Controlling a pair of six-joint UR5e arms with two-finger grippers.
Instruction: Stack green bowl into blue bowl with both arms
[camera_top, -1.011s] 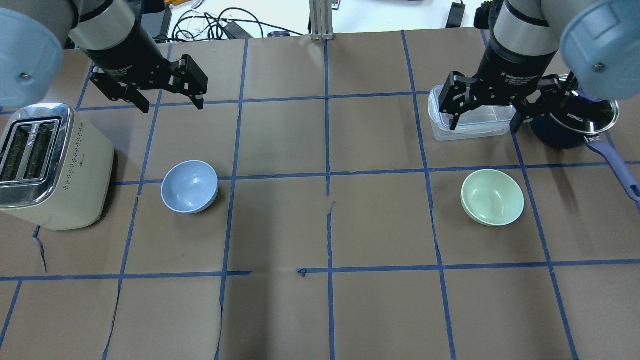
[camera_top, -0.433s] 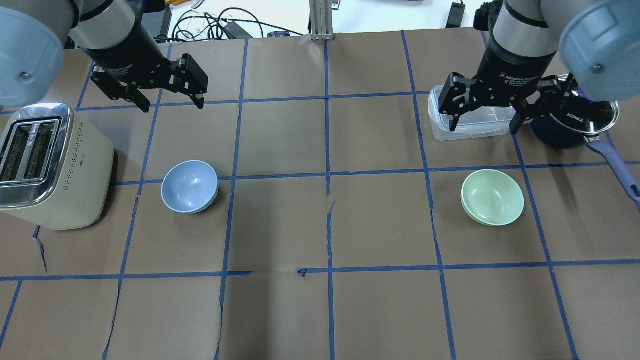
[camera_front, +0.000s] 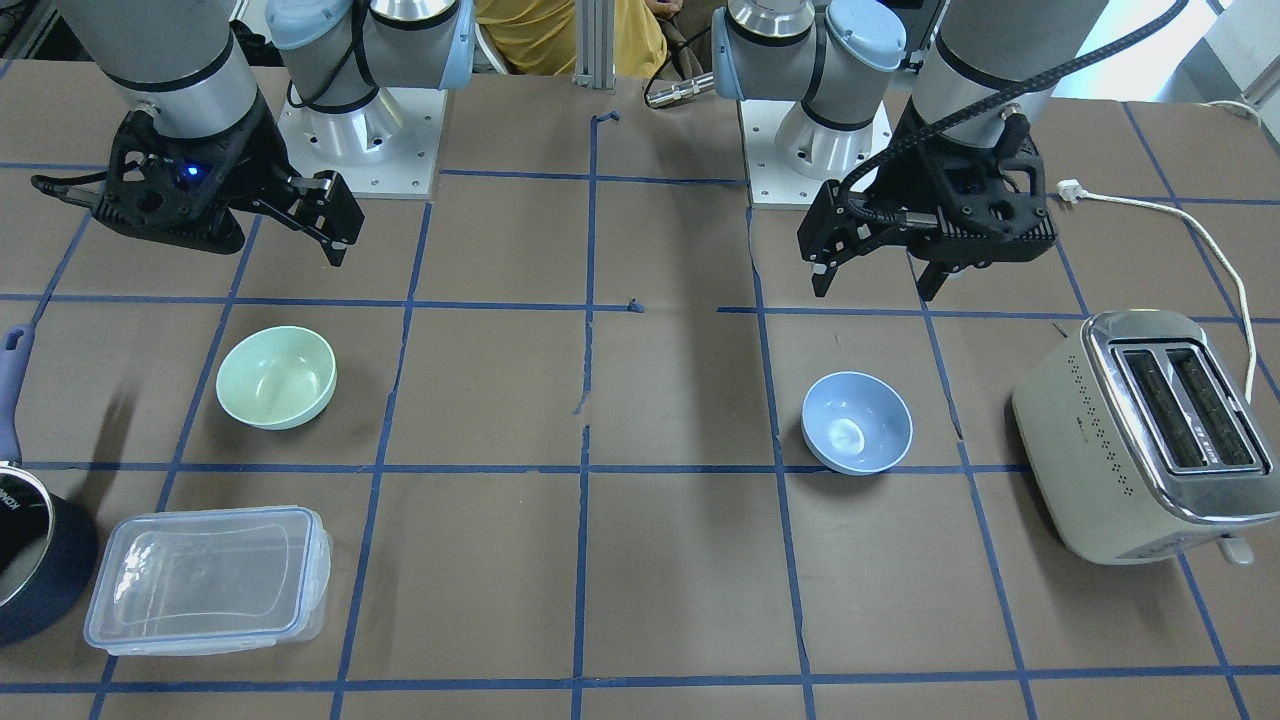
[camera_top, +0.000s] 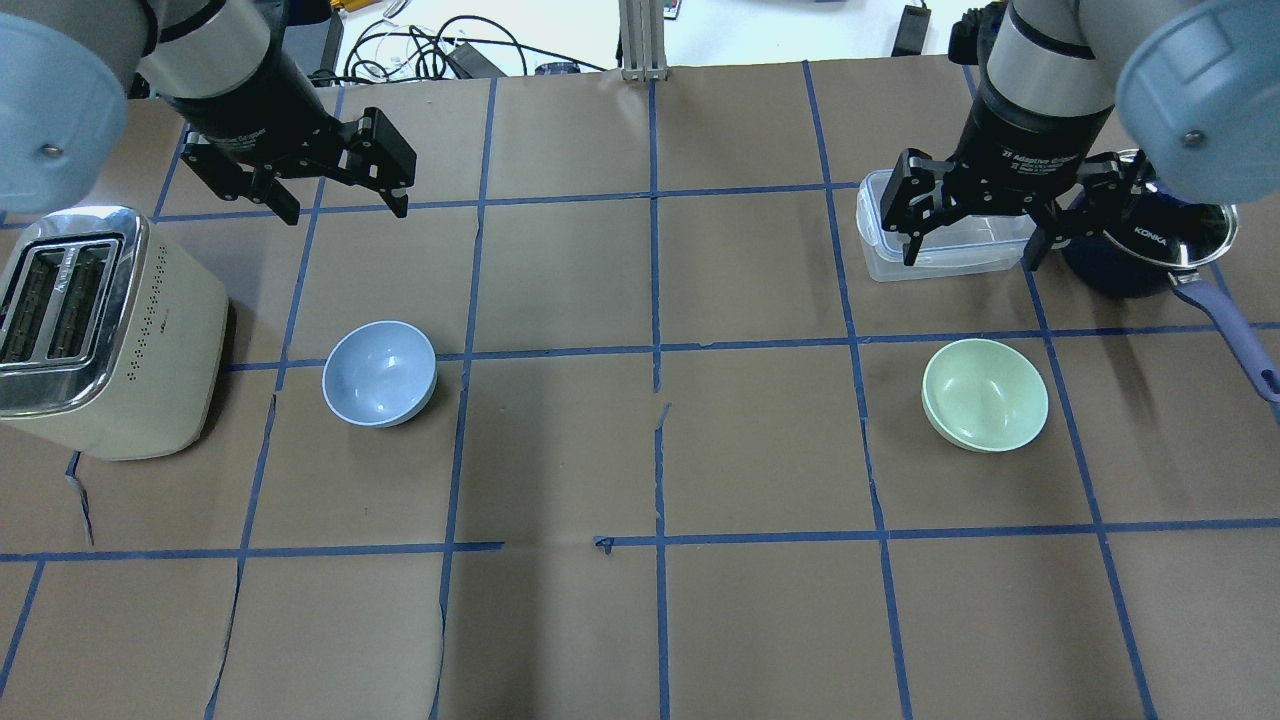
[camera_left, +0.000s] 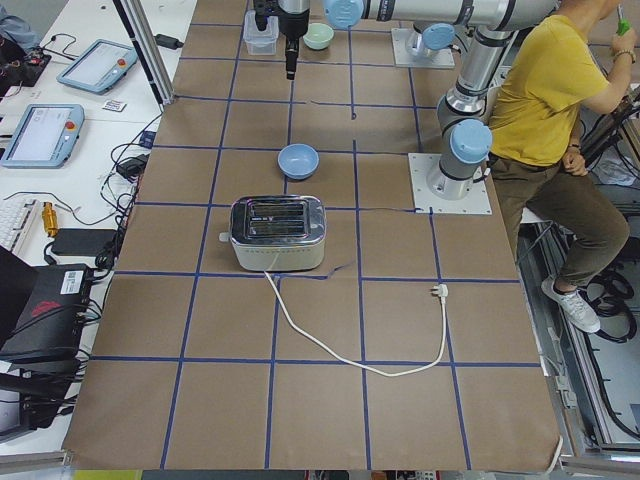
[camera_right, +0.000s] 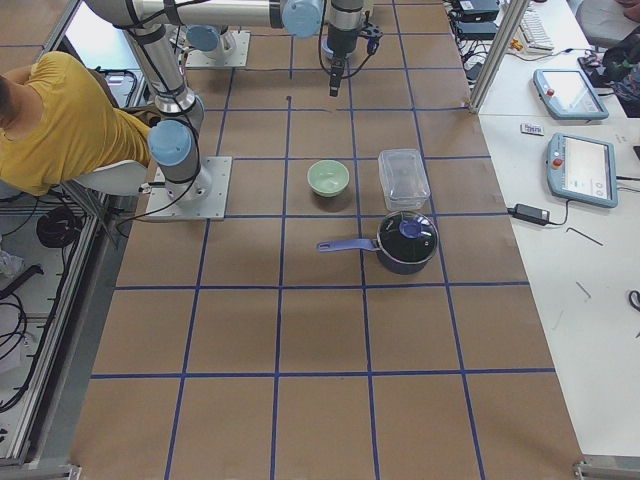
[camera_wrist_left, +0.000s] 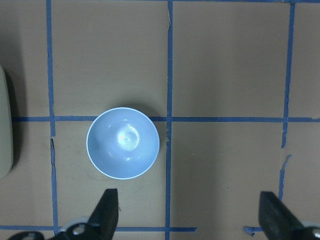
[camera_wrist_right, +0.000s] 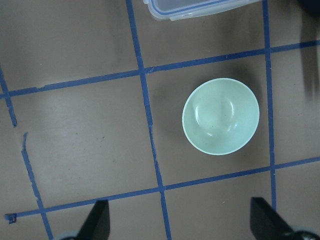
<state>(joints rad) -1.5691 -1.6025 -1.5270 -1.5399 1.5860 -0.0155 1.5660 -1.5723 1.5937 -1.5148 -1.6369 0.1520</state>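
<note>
The green bowl (camera_top: 985, 408) sits upright and empty on the right half of the brown table; it also shows in the front view (camera_front: 276, 377) and the right wrist view (camera_wrist_right: 221, 116). The blue bowl (camera_top: 379, 373) sits upright and empty on the left half, next to the toaster, and also shows in the front view (camera_front: 857, 422) and the left wrist view (camera_wrist_left: 123, 143). My left gripper (camera_top: 345, 210) is open and empty, high above the table, offset from the blue bowl. My right gripper (camera_top: 968, 260) is open and empty, high above the table, offset from the green bowl.
A cream toaster (camera_top: 100, 330) stands at the left edge, its cord (camera_front: 1215, 250) trailing off. A clear plastic container (camera_top: 940, 245) and a dark blue saucepan (camera_top: 1150, 250) with a long handle stand beyond the green bowl. A person in yellow (camera_left: 550, 90) sits behind the robot.
My right arm has drifted very slightly. The left arm and both bowls have not moved.
</note>
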